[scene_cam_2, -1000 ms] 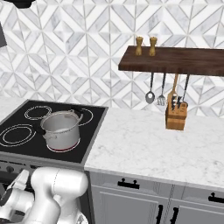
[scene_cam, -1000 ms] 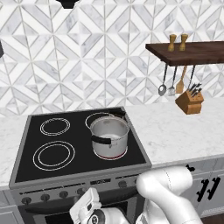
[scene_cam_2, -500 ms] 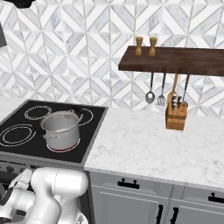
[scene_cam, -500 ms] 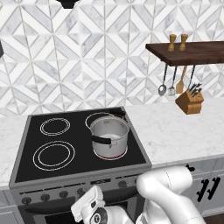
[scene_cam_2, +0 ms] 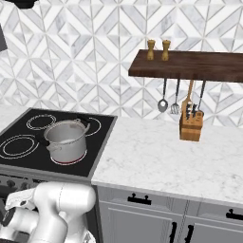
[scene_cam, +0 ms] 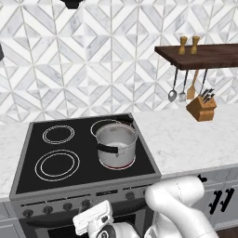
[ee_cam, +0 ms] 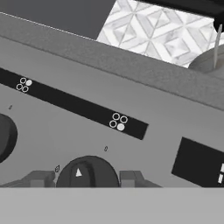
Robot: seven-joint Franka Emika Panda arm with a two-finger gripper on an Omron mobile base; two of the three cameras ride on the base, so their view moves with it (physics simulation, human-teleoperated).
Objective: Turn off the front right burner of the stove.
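Observation:
The stove [scene_cam: 28, 158] has a black glass top and a grey steel front. A steel pot [scene_cam: 116, 142] covers most of its front right burner [scene_cam: 117, 166], whose rim glows red under the pot, as it does from the right side [scene_cam_2: 72, 162]. My gripper [scene_cam: 93, 218] is low, against the stove's front panel. In the hand view the gripper [ee_cam: 86, 177] has a finger on each side of a small dark knob [ee_cam: 87, 168], tight against it. The knob's white mark points up the panel. A black strip [ee_cam: 74, 105] of burner icons runs above it.
Another dark knob [ee_cam: 4, 135] sits to the left and a black display [ee_cam: 199, 164] to the right. Marble counter [scene_cam_2: 156, 156] lies right of the stove, with a knife block [scene_cam_2: 191, 126] and a wooden shelf [scene_cam_2: 190, 65] with hanging utensils. Grey drawers [scene_cam_2: 142, 213] are below.
The hand has turned at the stove front. The pot and the red rim look the same.

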